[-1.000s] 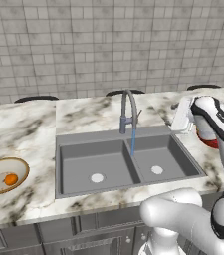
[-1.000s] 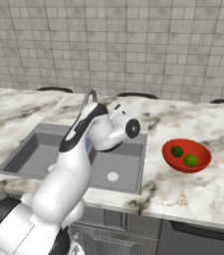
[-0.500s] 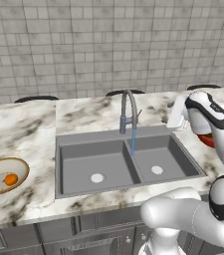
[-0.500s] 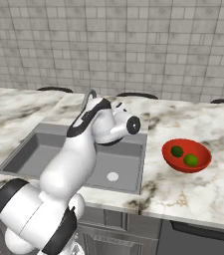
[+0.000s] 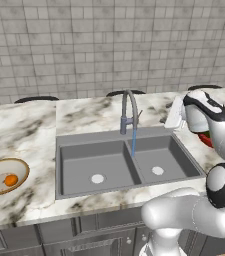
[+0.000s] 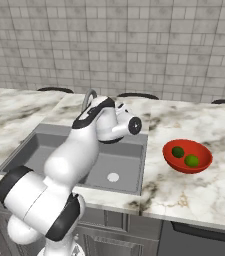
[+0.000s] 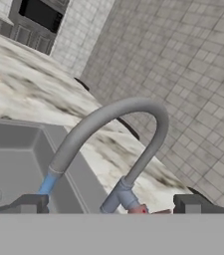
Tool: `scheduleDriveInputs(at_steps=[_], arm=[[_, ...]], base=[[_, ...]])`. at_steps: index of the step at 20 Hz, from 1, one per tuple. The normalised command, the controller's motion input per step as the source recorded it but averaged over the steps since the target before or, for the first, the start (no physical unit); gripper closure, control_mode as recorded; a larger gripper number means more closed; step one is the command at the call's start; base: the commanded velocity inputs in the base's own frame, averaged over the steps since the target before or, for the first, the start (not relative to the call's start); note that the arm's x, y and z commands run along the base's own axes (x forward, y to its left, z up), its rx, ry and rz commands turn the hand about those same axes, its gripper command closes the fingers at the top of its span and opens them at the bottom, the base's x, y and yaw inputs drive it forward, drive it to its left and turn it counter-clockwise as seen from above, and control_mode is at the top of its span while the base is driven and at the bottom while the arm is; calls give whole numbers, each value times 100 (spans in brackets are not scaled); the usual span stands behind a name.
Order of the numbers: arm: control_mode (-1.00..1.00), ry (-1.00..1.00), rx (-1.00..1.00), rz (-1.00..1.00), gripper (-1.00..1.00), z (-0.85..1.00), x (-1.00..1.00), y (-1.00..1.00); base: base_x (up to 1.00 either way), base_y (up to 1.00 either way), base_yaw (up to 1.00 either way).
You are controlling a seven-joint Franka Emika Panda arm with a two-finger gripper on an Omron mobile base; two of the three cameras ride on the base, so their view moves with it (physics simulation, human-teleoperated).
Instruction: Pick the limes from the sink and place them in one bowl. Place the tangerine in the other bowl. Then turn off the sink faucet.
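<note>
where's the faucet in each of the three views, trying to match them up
Left base view: the faucet stands centre, behind the sink, water running from its spout.
Right base view: its arch peeks out upper left of centre, behind the arm.
Hand view: it arches large across the middle.
Shared landmark: the sink's grey basins.

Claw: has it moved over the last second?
Yes. In the left base view the hand carrying the claw has shifted slightly left and up toward the faucet, still beside the red bowl.
</note>
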Motion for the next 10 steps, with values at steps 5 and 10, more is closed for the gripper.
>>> scheduleDriveInputs(at_steps=[5,10], arm=[[-100,0,0,0,-100,-1,33,0],[-100,0,0,0,-100,-7,26,-3]], base=[[0,0,0],[0,0,0]])
